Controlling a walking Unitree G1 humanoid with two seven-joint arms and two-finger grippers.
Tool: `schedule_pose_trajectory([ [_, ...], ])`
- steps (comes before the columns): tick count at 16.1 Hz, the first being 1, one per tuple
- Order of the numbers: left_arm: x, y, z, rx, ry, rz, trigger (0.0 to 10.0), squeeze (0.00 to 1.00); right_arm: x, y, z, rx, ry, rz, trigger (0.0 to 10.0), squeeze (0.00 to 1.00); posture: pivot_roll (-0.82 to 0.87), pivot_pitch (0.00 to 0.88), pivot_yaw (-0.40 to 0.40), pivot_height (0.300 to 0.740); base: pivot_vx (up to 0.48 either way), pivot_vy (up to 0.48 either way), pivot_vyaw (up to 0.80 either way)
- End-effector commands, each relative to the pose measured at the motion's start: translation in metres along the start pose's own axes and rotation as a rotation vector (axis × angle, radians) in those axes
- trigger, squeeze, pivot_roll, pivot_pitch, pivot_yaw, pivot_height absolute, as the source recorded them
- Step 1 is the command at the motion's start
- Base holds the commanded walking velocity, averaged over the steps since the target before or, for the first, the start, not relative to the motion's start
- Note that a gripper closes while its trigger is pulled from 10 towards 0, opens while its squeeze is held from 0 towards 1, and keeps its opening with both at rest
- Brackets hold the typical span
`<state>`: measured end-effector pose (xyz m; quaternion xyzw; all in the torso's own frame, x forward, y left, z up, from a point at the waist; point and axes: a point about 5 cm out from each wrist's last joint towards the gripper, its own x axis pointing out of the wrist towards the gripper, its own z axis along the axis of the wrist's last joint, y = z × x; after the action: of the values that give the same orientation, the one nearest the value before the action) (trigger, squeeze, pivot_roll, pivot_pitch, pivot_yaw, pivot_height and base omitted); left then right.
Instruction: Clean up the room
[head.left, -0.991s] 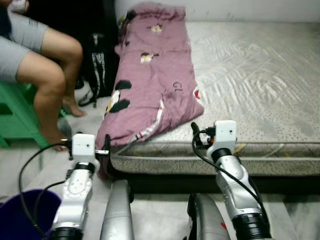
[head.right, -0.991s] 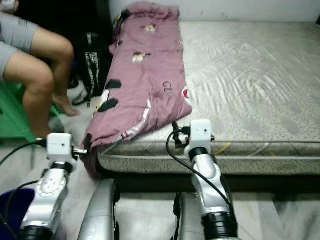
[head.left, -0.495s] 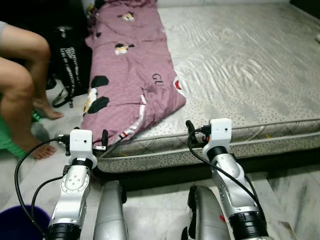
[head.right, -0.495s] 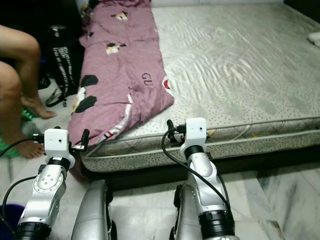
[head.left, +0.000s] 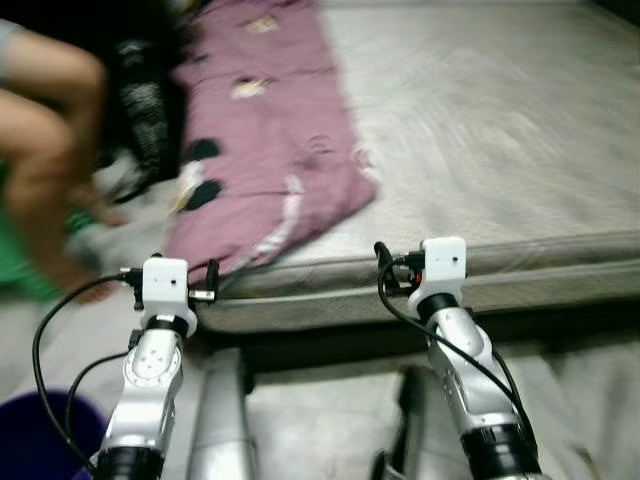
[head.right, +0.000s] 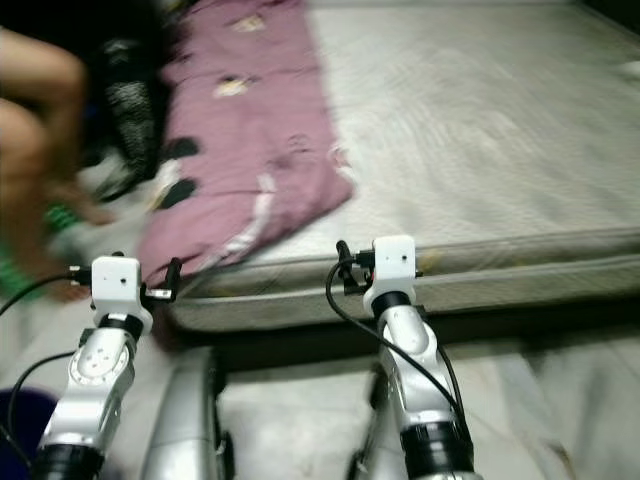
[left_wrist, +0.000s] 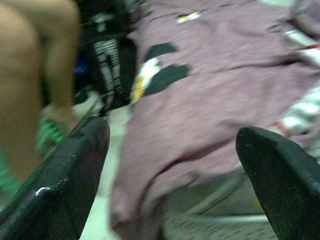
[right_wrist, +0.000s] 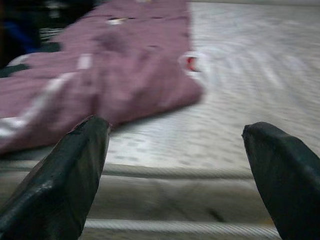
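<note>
— Across the mattress (head.left: 500, 150), from ten to twelve o'clock, lies the purple blanket (head.left: 265, 150), one end drooping off the edge.

— Both jaws gape empty. Judging so, left gripper (left_wrist: 170, 165) should take that hanging end first, right gripper (right_wrist: 175, 165) following.

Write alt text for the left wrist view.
A mauve blanket with cartoon prints hangs over the corner of a grey mattress, seen between the left gripper's two black fingers, which are spread wide apart. Beside the bed, blurred, are a person's bare leg and a dark bag.
</note>
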<state>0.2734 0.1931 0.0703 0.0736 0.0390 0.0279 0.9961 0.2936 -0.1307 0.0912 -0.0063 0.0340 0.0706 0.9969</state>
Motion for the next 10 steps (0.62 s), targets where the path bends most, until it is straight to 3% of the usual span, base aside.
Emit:
schedule_pose_trajectory([
  [1,0.0007,0.0026,0.0006,0.007,-0.001,0.002,10.0,0.0,0.0025,0.0053,0.0029,-0.023,-0.004,0.026,10.0,0.0,0.02,0.042,0.004,0.508,0.0,0.0,0.8],
  [4,0.0016,0.0026,0.0007,0.009,-0.001,0.002,10.0,0.0,0.0032,0.0036,0.003,0.028,-0.01,0.016,10.0,0.0,0.02,0.037,0.006,0.508,0.0,0.0,0.7],
  [10,0.0039,0.0025,0.0028,0.009,-0.011,-0.003,10.0,0.0,0.0057,0.0033,0.0039,0.013,-0.008,0.012,10.0,0.0,0.02,0.041,0.006,0.508,0.0,0.0,0.0],
])
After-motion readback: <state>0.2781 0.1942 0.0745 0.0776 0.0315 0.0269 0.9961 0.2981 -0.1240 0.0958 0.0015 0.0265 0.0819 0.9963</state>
